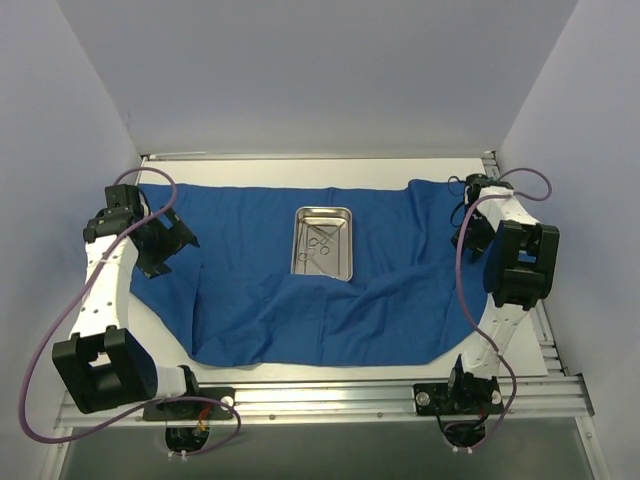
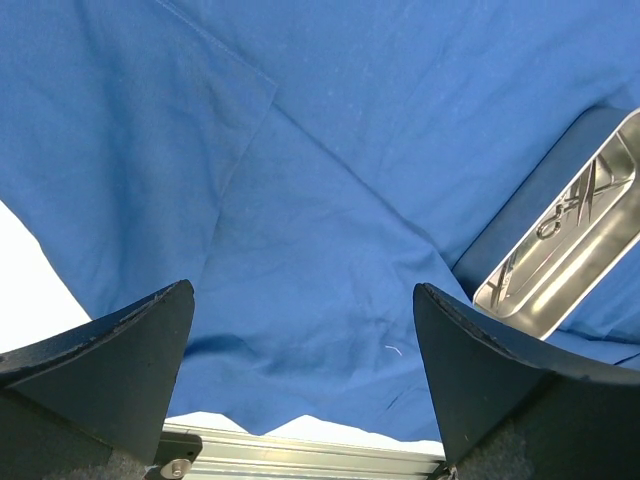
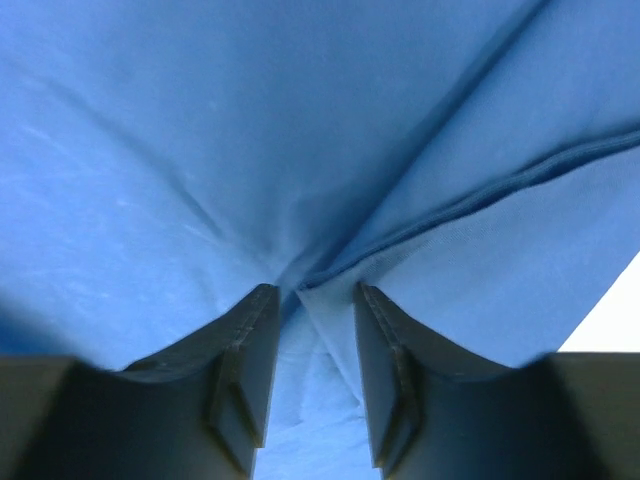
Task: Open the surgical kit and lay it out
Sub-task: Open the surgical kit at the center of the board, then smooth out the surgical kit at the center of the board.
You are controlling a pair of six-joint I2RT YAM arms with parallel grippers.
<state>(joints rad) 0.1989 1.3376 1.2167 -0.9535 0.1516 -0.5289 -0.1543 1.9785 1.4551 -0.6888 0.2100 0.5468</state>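
The blue cloth wrap lies spread open across the white table. The shiny steel tray sits on it near the middle, holding the thin metal scissor-like instruments. My left gripper hovers open and empty over the cloth's left part; the tray and instruments show at the right of its view. My right gripper is over the cloth's right part. In the right wrist view the right gripper has its jaws parted over a folded corner of cloth.
The white table top shows behind the cloth and along the front. An aluminium rail runs along the near edge, also in the left wrist view. Grey walls close in the left, back and right sides.
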